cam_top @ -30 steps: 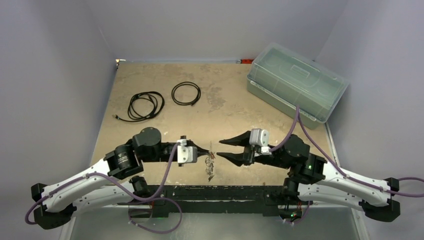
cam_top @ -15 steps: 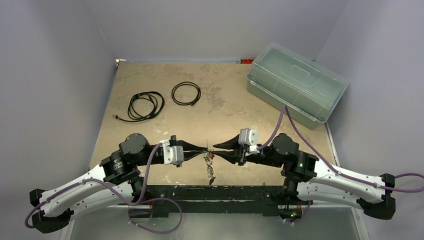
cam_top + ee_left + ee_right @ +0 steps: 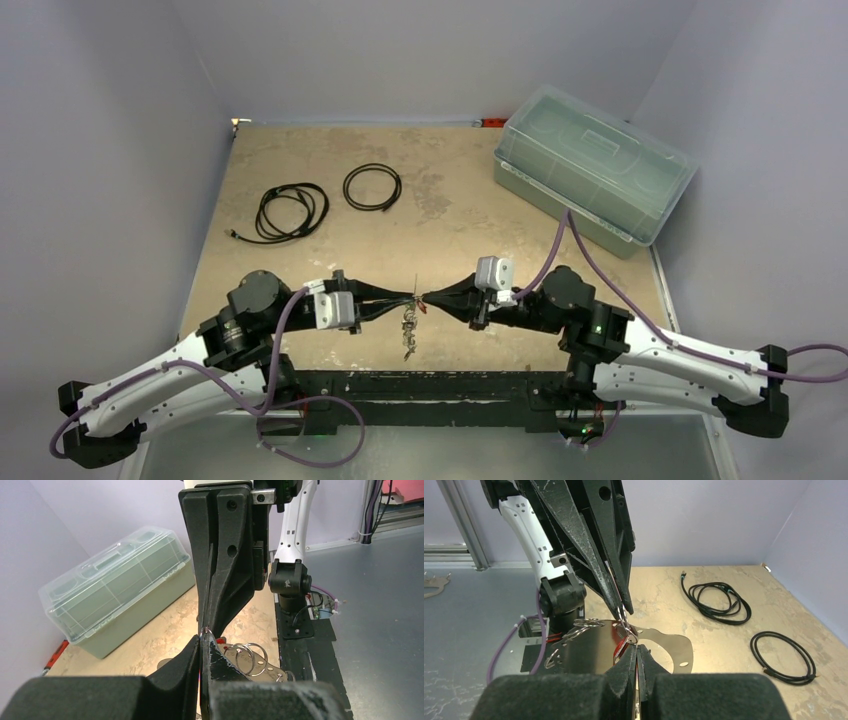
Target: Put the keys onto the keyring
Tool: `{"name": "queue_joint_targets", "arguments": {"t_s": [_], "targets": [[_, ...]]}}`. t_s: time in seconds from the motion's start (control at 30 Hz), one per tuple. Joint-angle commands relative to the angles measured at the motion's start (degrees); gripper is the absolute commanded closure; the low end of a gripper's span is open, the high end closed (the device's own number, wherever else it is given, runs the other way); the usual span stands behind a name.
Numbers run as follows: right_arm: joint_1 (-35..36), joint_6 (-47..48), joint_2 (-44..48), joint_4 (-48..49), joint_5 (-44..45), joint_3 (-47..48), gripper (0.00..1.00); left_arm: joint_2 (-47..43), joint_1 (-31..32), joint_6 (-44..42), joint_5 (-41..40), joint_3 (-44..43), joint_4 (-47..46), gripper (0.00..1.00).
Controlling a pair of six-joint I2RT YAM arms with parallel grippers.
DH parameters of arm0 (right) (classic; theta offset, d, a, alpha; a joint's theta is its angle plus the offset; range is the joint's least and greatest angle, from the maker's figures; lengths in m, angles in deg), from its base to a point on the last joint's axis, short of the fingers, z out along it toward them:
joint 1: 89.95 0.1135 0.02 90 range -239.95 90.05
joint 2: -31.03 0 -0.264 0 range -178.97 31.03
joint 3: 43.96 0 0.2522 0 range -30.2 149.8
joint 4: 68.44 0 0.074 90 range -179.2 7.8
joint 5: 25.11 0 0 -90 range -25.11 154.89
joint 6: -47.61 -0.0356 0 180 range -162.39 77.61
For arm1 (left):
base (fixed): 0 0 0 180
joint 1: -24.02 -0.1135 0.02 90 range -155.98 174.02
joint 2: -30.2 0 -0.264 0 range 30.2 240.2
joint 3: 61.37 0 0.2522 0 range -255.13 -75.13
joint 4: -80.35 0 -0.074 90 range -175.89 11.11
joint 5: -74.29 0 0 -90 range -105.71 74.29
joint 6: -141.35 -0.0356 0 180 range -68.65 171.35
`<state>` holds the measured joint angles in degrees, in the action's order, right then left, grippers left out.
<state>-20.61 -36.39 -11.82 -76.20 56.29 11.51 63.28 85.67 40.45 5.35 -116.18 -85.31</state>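
Observation:
My left gripper [image 3: 413, 298] and right gripper [image 3: 426, 299] meet tip to tip well above the near middle of the table, both shut. A small bunch of metal hangs between and below them [image 3: 409, 328]. In the right wrist view the left gripper [image 3: 624, 611] pinches the top of a thin silver keyring [image 3: 626, 626]. The right gripper [image 3: 636, 648] is shut at its lower end, where a red key [image 3: 619, 650] hangs. A shiny flat plate [image 3: 589, 652] with small holes and several split rings [image 3: 247, 657] hangs behind. Green and black keys are not visible.
A lidded clear plastic bin [image 3: 595, 170] stands at the back right. Two black cable coils [image 3: 292, 211] [image 3: 372, 186] lie at the back left. A black strip [image 3: 430, 385] runs along the table's near edge between the arm bases.
Both grippers have moved only a little. The right gripper, open a second ago, has shut. The hanging bunch has risen slightly.

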Motion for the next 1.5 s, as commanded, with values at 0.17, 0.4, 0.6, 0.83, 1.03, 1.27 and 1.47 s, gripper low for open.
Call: {"name": "queue_joint_targets", "arguments": {"t_s": [0.17,0.4,0.6,0.83,1.03,1.27,1.47], "targets": [[0.18,-0.68,-2.29,5.81,0.31,0.18,0.96,-0.12,0.23,1.95,0.84,0.72,-5.81,1.00],[0.18,-0.73,0.94,1.77,8.38,0.28,0.67,-0.88,0.23,1.44,0.52,0.36,-4.76,1.00],[0.18,-1.08,4.95,0.36,4.76,0.21,0.56,-1.30,0.22,2.35,0.53,0.73,-6.54,1.00],[0.18,-1.52,4.14,1.53,-1.74,1.29,0.50,-2.22,0.17,3.34,0.21,1.59,-7.79,1.00],[0.18,-1.34,0.01,3.02,-3.66,2.61,0.52,-2.45,0.22,3.15,0.21,1.68,-7.16,1.00],[0.18,-1.17,-3.65,5.11,-3.92,3.68,0.66,-2.67,0.16,2.90,-0.04,1.68,-6.50,1.00],[-12.96,-0.92,-4.73,6.83,-3.47,4.02,0.73,-2.19,0.19,2.70,0.02,1.51,-5.94,1.00]]}}
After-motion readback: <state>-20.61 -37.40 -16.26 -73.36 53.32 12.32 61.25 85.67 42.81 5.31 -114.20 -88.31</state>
